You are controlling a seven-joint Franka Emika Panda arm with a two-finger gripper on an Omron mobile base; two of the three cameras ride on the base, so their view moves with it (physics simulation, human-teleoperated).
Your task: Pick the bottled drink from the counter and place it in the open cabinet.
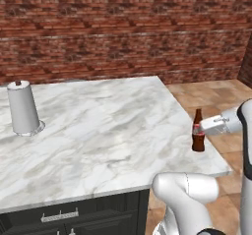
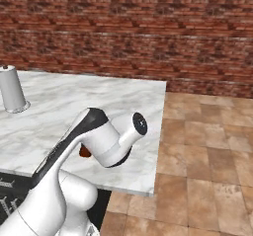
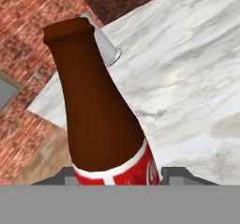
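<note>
The bottled drink (image 1: 198, 141), dark brown with a red label, stands upright on the marble counter (image 1: 108, 131) near its right edge. My gripper (image 1: 202, 128) reaches in from the right at label height. In the hand view the bottle (image 3: 101, 115) rises between my gripper (image 3: 115, 175), and its two fingertips (image 3: 183, 174) sit against either side of the red label. My own arm covers most of the bottle (image 2: 85, 152) in the right base view. The open cabinet is out of view.
A paper-towel roll (image 1: 23, 108) stands at the counter's far left. A brick wall (image 1: 123, 27) runs behind. Tiled floor (image 2: 207, 146) lies right of the counter edge. Black drawer fronts (image 1: 59, 214) sit below the slab.
</note>
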